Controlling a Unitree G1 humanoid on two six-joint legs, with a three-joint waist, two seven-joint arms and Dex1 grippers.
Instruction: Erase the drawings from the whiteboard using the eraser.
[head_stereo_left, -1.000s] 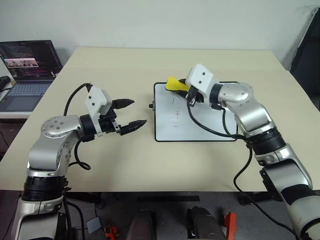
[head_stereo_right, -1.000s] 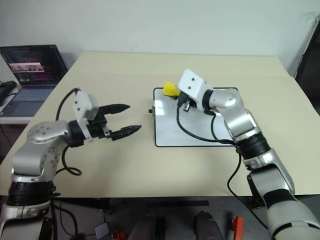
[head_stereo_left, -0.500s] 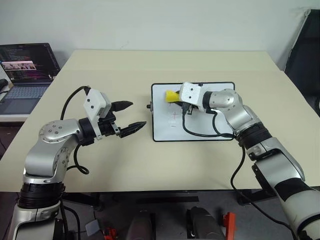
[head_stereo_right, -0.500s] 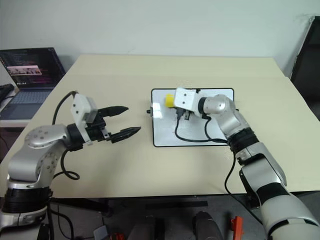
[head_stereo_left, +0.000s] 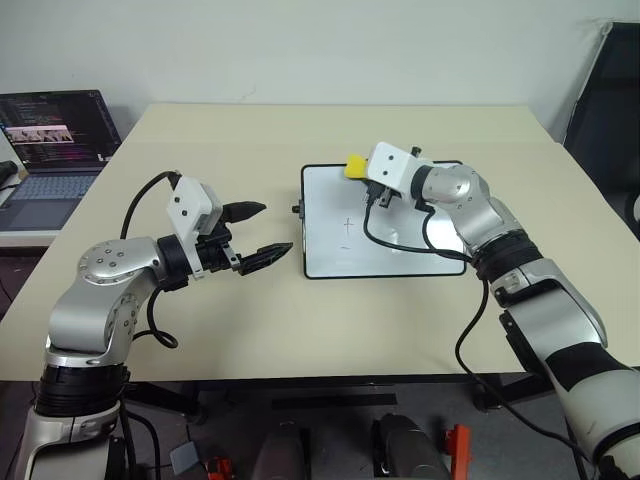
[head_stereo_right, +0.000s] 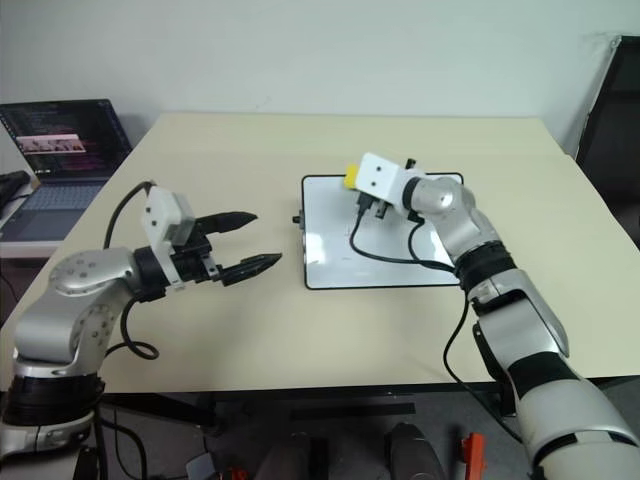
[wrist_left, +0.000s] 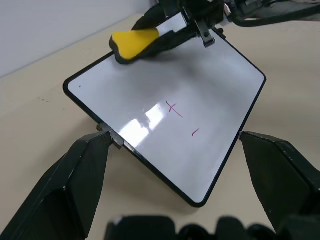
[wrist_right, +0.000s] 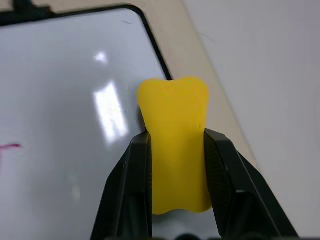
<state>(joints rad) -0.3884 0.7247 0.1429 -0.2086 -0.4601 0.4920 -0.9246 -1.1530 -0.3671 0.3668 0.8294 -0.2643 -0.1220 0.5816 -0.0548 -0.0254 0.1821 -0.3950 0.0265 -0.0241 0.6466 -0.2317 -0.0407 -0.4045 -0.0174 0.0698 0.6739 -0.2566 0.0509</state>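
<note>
Nearest you, your left gripper (head_stereo_left: 262, 230) hangs over bare table (head_stereo_left: 250, 320) just left of the whiteboard (head_stereo_left: 400, 250), fingers spread wide and holding nothing; it has not shifted over the last second. Beyond it the whiteboard lies flat on the table, and two of the drawings (wrist_left: 174, 108) are left on it: a small cross and, nearer you, a short dash, both in the left-centre of the board. The curve that stood above the cross a second ago is no longer to be seen, so by the look of it your first pass has taken that one off. Farther back, your right gripper (head_stereo_left: 372, 178) is clamped on the eraser (head_stereo_left: 355, 166), the yellow block pinched between its two fingers. In the last half second it has shifted a little from the far-left part of the board, where it already was, out to the far edge near the left corner, and the eraser seems to ride at or just over the frame there. That leaves the cross and dash untouched, so you will likely need to bring the eraser back toward you and across them.
</note>
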